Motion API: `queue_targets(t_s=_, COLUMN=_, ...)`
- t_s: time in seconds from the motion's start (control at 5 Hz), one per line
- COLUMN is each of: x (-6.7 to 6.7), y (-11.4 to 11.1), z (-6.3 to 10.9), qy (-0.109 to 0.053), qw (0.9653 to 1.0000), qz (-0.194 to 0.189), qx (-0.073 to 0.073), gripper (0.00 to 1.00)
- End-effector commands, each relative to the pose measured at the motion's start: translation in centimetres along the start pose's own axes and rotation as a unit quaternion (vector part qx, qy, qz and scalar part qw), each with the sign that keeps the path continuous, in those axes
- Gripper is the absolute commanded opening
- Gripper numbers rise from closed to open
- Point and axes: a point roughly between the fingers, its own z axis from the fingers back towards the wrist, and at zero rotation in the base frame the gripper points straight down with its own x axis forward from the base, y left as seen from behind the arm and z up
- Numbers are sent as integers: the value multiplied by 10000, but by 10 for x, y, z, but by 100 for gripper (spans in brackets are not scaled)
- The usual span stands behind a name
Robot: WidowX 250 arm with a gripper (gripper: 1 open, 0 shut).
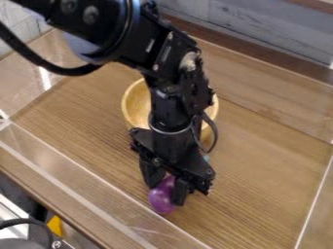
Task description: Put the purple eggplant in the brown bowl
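Observation:
The purple eggplant (162, 198) lies on the wooden table near the front, partly hidden by the black fingers. My gripper (172, 187) points straight down over it, and its jaws are closed in against the eggplant's sides. The eggplant still rests on the tabletop. The brown bowl (138, 97) sits behind the arm, toward the back of the table; the black arm covers most of its middle and right side. I cannot see anything inside the bowl.
A wooden tabletop (260, 165) with a clear raised border (78, 185) along the front and left. A pale wall (260, 24) runs across the back. Black cables (39, 53) loop at the upper left.

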Motion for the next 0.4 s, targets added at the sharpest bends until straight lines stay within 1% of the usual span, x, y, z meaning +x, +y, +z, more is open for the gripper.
queue_targets(t_s=0.0, x=8, y=1, z=5, qy=-143, qw=9999, qz=56, qx=-34, gripper=0)
queue_targets(t_s=0.2, x=9, y=2, z=6, qy=-141, qw=9999, qz=73, qx=-57, gripper=0)
